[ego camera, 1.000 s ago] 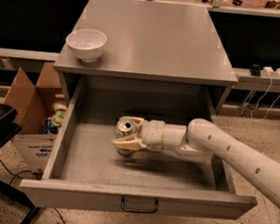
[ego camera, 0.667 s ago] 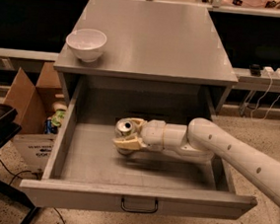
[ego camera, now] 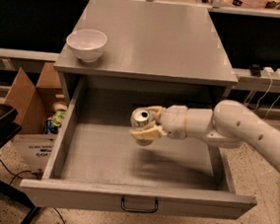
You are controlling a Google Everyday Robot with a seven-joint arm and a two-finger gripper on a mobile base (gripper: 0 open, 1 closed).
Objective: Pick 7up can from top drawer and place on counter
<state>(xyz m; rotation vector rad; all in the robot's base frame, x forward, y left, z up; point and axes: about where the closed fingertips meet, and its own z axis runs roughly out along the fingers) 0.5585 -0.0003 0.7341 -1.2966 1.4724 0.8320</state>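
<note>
standing open nearest, the one top drawer shows one dark handle; above its floor hangs the one gripper, jaws pinching the one 7up can, its body mostly hidden; the arm runs out of view; farther, one white bowl sits on the desk.

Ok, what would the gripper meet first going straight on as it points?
Likely the shallow grey top drawer's side wall by the brown cardboard box; the gripper, above the drawer floor and shut on the silvery 7up can, may clear it.
</note>
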